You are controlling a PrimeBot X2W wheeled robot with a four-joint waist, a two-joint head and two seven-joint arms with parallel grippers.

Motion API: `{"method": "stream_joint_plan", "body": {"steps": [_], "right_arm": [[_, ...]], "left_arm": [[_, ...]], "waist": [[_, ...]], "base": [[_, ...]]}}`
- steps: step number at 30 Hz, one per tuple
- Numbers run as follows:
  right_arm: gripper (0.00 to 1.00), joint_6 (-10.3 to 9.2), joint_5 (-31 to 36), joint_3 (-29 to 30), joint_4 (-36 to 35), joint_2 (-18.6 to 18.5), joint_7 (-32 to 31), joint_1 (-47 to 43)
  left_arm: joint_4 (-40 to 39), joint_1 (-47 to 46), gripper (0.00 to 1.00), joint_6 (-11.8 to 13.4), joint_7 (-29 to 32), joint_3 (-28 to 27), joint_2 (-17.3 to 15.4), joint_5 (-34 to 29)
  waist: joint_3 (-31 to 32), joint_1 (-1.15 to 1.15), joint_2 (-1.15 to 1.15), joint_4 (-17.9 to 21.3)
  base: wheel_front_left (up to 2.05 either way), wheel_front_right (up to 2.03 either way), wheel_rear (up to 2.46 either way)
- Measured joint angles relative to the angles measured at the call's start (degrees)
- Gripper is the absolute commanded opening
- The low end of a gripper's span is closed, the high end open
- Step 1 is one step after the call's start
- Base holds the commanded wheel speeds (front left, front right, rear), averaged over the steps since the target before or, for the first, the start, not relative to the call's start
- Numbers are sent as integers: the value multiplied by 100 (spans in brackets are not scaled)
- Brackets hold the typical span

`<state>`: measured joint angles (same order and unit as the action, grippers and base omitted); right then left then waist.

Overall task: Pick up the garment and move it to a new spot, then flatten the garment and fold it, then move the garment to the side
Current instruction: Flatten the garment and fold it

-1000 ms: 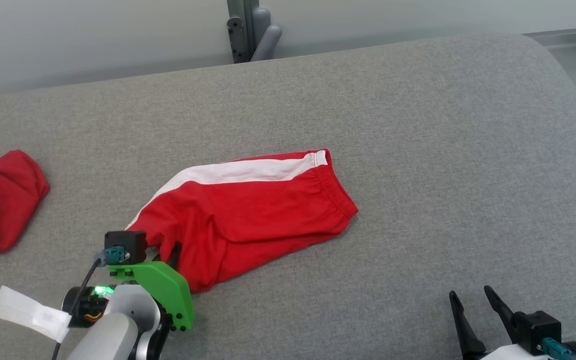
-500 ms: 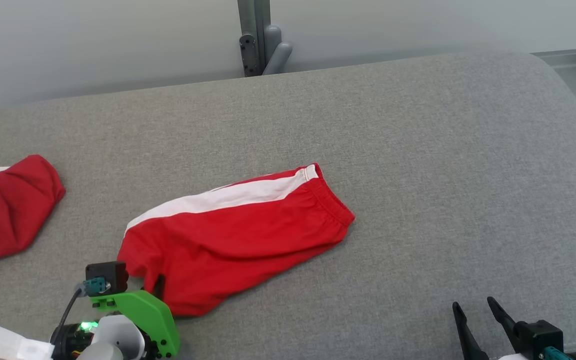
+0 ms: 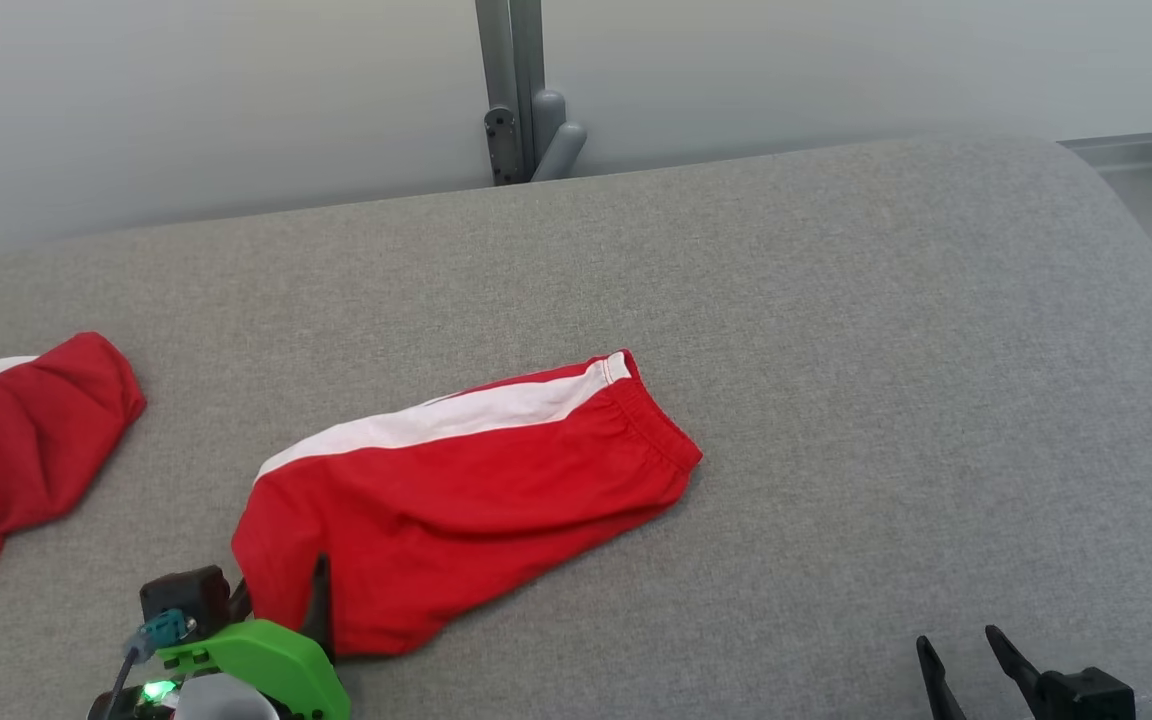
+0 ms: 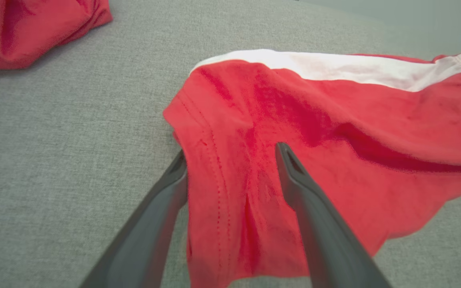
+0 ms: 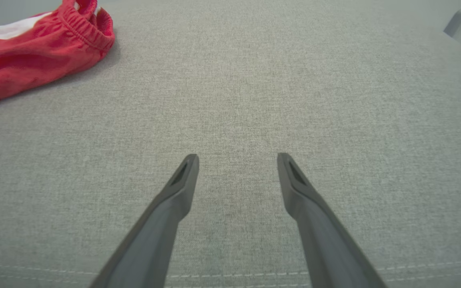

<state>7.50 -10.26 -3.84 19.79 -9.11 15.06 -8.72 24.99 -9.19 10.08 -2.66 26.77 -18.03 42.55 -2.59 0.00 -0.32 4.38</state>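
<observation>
Released since the earlier frame: hem of the red shorts (image 3: 456, 490), now laid midway on the grey cushion (image 3: 886, 350). Left gripper (image 4: 230, 156), 7 o'clock: jaws parted, astride that hem. Right gripper (image 5: 236, 158), 5 o'clock: jaws parted over bare cushion. Flattening advised: creases are to be drawn outward before any fold.

Grey fabric surface (image 3: 836, 350), pale plain wall (image 3: 186, 100) behind, grey metal post (image 3: 511, 90) against it, soft even light
</observation>
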Motion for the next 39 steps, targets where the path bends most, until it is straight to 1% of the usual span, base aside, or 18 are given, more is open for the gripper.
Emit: {"method": "stream_joint_plan", "body": {"steps": [3,8,13,16,20,28,34,39], "right_arm": [[100,0,36,45,-29,-48,0,-82],[100,0,131,210,-259,-47,0,-205],[100,0,311,490,-590,22,0,-293],[100,0,402,646,-812,118,0,-335],[100,0,504,825,-1045,189,0,-395],[100,0,664,1056,-1299,311,0,-420],[100,0,717,1134,-1346,348,0,-453],[100,0,744,1118,-1368,392,0,-453]], "left_arm": [[-53,137,100,60,-493,-70,-5,-102],[-145,401,100,80,-1018,-38,-66,-400],[-296,647,100,71,-1212,-71,-82,-846],[-726,832,100,-13,-1236,-345,-1,-1285],[-1152,1329,100,-188,-1245,-777,186,-1871],[-1734,1914,100,-756,-1246,-1631,656,-2787],[-1801,2047,100,-1213,-1246,-2007,940,-3177],[-1736,2050,100,-1454,-1246,-2234,1099,-3325]], "waist": [[106,0,0,-1],[251,0,0,-63],[344,0,0,-200],[399,0,0,-301],[453,0,0,-446],[529,0,0,-673],[571,0,0,-725],[586,0,0,-703]], "base": [[0,0,0],[0,0,0],[0,0,0],[0,0,0],[0,0,0],[0,0,0],[0,0,0],[0,0,0]]}}
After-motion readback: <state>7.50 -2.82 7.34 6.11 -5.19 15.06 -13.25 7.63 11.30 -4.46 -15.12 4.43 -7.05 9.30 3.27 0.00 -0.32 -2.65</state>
